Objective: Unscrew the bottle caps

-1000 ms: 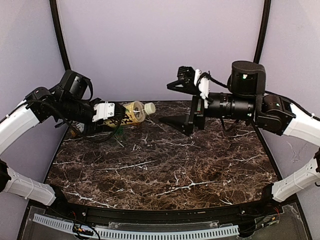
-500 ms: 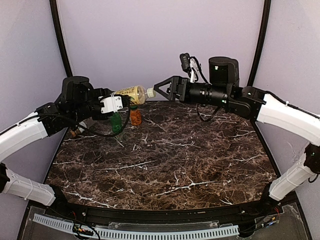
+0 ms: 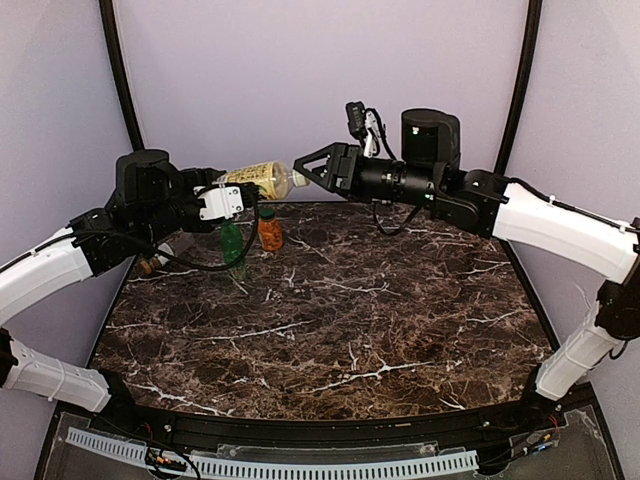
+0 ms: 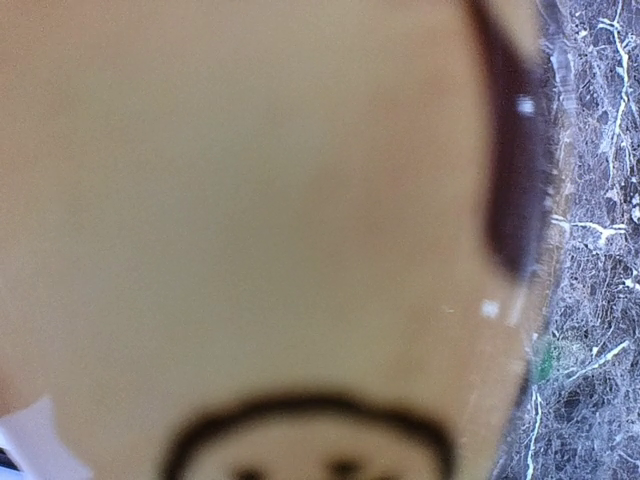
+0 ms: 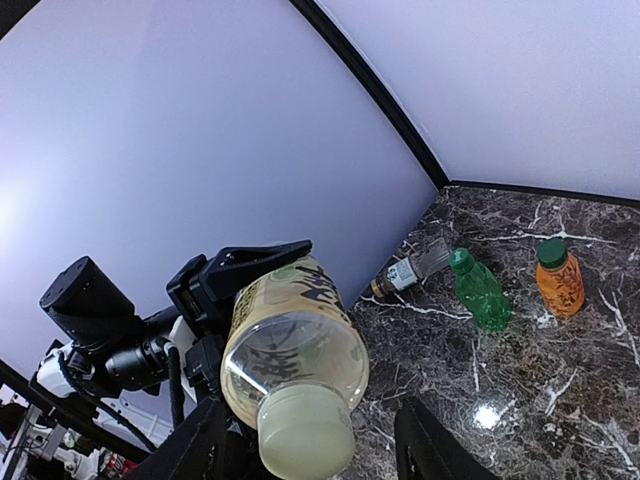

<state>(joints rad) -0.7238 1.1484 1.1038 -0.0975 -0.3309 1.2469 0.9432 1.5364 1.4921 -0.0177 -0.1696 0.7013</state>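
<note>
Seen from overhead, two robot arms meet above the far edge of a dark marbled bench (image 3: 350,320), at about 11 o'clock.

The left gripper (image 3: 238,188) is clamped on the body of the pale yellow bottle (image 3: 257,178) and holds it in the air, lying on its side. Its whitish cap (image 3: 298,179) points toward 3 o'clock.

The right gripper (image 3: 301,172) reaches in from 3 o'clock and sits around that cap. In the right wrist view its two fingers (image 5: 425,450) stand at either side of the cap with a gap on each side, so the jaws are apart and not gripping.

Below the held bottle, on the bench at 11 o'clock, the green bottle (image 3: 232,243) stands upright. The orange bottle (image 3: 270,228), with a dark green cap, stands just beside it at its 3 o'clock. They are apart, not touching.

The clear bottle with the white label (image 5: 412,270) lies on its side near the bench's far left corner, at the green bottle's 9 o'clock in the overhead view. There it is mostly hidden behind the left arm.

The left wrist view is almost filled by the blurred pale yellow bottle with dark printing. A strip of the bench shows at its 3 o'clock edge.
</note>
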